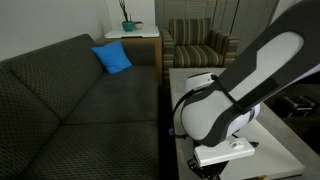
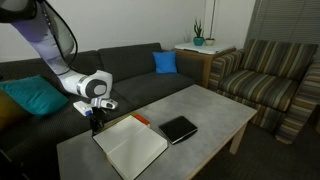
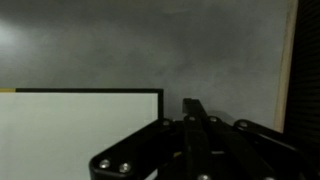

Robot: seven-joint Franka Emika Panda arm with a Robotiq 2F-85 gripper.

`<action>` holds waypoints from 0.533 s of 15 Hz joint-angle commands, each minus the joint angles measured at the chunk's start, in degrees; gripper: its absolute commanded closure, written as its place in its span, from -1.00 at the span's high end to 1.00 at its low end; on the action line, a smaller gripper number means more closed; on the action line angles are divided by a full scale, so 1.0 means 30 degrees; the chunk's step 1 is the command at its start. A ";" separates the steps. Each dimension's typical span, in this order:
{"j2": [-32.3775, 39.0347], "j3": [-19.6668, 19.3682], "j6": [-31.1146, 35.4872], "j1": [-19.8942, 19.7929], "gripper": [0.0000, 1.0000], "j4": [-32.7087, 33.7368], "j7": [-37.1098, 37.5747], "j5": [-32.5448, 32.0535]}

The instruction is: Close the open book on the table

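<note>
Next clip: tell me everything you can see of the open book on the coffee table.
The open book is large and thin, lying flat and open on the grey table near one end. Its pages look plain white; the wrist view shows a dark border. A red-orange book sits at its far edge. The gripper hangs by its corner; contact cannot be told.

No readable text, labels or numbers anywhere, the open book's [image 2: 132, 147] pages blank.

dark sofa [image 2: 130, 65] with blue cushion [image 2: 165, 62], striped armchair [image 2: 270, 80].
</note>
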 commanded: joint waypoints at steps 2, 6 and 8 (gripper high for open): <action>0.0000 -0.1317 -0.2183 0.1365 -1.00 0.0904 0.2315 -0.1301; -0.0003 -0.1754 -0.3610 0.1916 -1.00 0.1485 0.3480 -0.2215; -0.0004 -0.1709 -0.3955 0.1958 -1.00 0.1691 0.3672 -0.2476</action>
